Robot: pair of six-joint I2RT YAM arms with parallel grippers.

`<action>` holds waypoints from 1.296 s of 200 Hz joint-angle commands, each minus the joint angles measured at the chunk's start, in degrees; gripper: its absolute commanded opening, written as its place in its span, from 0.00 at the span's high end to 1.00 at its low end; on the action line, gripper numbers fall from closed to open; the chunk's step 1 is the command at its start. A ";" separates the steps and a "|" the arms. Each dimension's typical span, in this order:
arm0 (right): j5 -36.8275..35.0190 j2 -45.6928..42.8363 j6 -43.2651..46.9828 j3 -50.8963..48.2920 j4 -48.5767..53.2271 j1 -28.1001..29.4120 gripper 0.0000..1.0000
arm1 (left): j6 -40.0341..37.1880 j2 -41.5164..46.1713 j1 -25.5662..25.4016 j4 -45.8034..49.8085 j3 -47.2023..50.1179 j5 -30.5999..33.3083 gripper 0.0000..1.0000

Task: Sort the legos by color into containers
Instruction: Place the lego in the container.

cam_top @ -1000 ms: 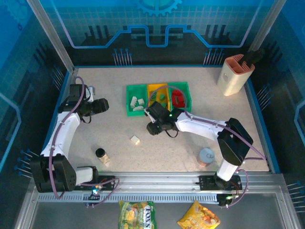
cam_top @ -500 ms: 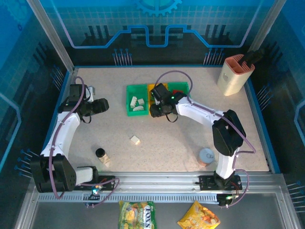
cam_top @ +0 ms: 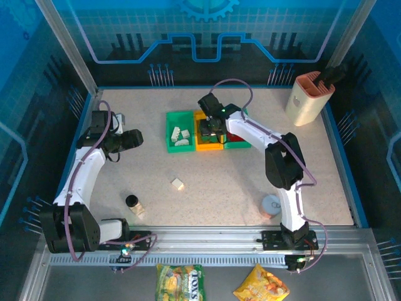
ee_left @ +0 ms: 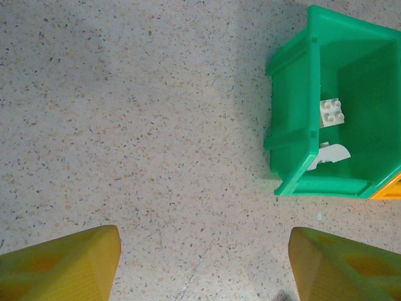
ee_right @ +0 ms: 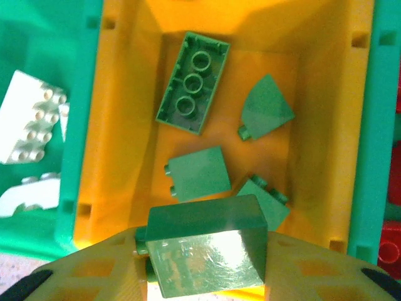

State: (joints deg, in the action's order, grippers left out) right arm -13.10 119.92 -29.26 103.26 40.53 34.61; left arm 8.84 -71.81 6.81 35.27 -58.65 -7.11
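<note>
— What has changed just now?

— The right gripper point(cam_top: 211, 129) was over the table point(cam_top: 219, 188), on the near side of the bins. In one second it has swung to the far side and now hangs directly above the orange-yellow bin point(ee_right: 319, 144), the middle one of the row. The left arm has not moved at all.

— Does it carry something?

— Yes, a green brick point(ee_right: 207, 251). It sits between the two yellow fingers, and both seem to touch it. I judge that it is about to be dropped, but I cannot tell if the grip is already loosening.

— Is that the correct bin?

— I think so. Four green pieces already lie inside: a long brick point(ee_right: 192, 83) turned upside down so that three round tubes show, a quarter-round piece point(ee_right: 266, 106), and two sloped pieces point(ee_right: 199, 174). So green goes to the middle.

— And the other colours?

— The white bricks point(ee_left: 331, 113) are in the left green bin point(ee_left: 294, 125), and the red bricks point(ee_right: 391, 241) in the bin on the right. One cream brick point(cam_top: 178, 184) is alone on the table, nearer to us, well apart from the bins.

— How do the things look?

— All are hard, smooth plastic. The held brick is glossy and reflects the light strongly. The bins have thin walls which lean outward, with small slots at the rim. The table is speckled and matte, like stone.

— And the left gripper point(ee_left: 205, 251)?

— Its fingers stand wide apart over bare table, with nothing between them, just left of the left green bin.
</note>
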 commanded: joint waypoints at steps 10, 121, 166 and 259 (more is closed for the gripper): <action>-0.75 3.74 -1.65 5.41 2.90 -1.08 0.56 | -0.89 1.54 0.67 0.24 0.60 0.00 0.28; -1.13 13.06 5.45 18.32 3.36 -3.21 0.52 | -0.78 1.32 0.68 0.17 0.56 -0.09 0.28; -4.63 16.52 7.79 20.60 1.76 -3.22 0.49 | -0.86 1.32 0.66 0.24 0.64 0.01 0.28; -9.63 15.29 9.70 21.89 3.30 -2.45 0.43 | -0.89 1.19 0.66 0.28 0.73 0.00 0.27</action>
State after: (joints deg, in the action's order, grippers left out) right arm -19.86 136.22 -20.60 123.66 42.46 31.97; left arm 8.84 -71.81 6.81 35.27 -58.65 -7.14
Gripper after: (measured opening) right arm 0.571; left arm 0.724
